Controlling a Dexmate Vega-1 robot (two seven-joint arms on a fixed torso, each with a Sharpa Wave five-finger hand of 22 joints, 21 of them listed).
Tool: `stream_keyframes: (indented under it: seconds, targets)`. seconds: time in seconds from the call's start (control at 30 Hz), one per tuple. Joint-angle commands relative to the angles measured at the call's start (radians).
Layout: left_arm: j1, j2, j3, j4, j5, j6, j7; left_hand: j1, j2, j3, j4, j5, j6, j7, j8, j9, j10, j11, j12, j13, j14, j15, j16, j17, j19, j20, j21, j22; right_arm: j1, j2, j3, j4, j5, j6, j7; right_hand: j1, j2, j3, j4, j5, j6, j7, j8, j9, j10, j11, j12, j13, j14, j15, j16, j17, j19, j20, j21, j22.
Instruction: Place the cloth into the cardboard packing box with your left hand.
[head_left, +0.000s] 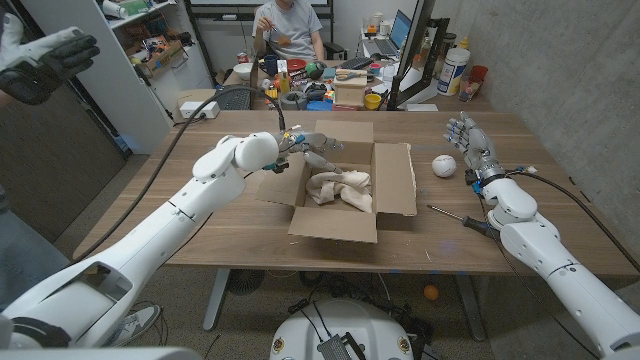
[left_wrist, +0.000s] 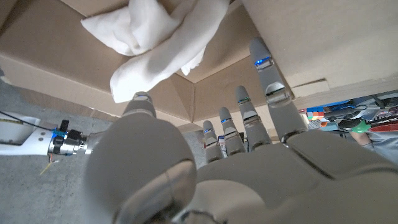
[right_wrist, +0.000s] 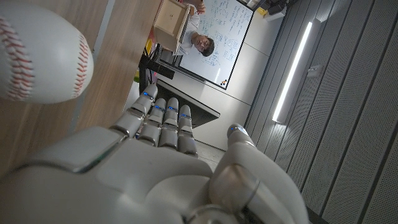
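Wooden table (head_left: 250, 235): open cardboard packing box (head_left: 345, 222) mid-table, white cloth (head_left: 338, 187) lying inside. Left hand (head_left: 312, 152) over the box's rim, fingers spread, empty. Right hand (head_left: 470, 140) empty too, beside a baseball (head_left: 443, 165).

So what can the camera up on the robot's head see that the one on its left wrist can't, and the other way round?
Head view alone: the right hand held open above the table, a baseball beside it, a screwdriver, and the whole cardboard box from outside. Left wrist view alone: a close look along the left hand's palm at the box's inner walls and folds. Both show the left hand, fingers apart and holding nothing, and the white cloth lying inside the box.
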Motion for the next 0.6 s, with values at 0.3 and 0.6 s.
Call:
stream_keyframes:
  seconds: [0.3, 0.6]
  targets:
    - [0.211, 0.003, -0.316, 0.032, -0.542, -0.155, 0.297, -0.093, 0.033, -0.036, 0.047, 0.017, -0.008, 0.027, -0.011, 0.004, -0.035, 0.015, -0.012, -0.024, -0.049, 0.032, -0.009, -0.017, -0.082, 0.004, -0.066, 0.008, -0.012, 0.011, -0.025, -0.053, -0.038, -0.005, -0.048, 0.002, 0.007, 0.004, -0.001, 0.002, 0.008, -0.002, -0.004, 0.003, 0.013, -0.001, -0.003, 0.004, 0.011, -0.002, -0.003, 0.003, 0.009, -0.004, -0.005, 0.003]
    - [0.346, 0.021, -0.436, 0.096, -0.77, -0.322, 0.429, -0.172, 0.087, -0.058, 0.069, 0.036, -0.006, 0.055, -0.022, 0.0, 0.033, 0.0, 0.011, -0.064, -0.085, -0.003, 0.0, -0.042, -0.29, -0.023, -0.179, 0.018, -0.024, 0.015, -0.045, -0.097, -0.067, -0.013, -0.08, 0.001, 0.006, 0.003, -0.001, 0.002, 0.009, -0.003, -0.005, 0.003, 0.012, -0.002, -0.004, 0.004, 0.01, -0.001, -0.004, 0.003, 0.009, -0.004, -0.007, 0.003]
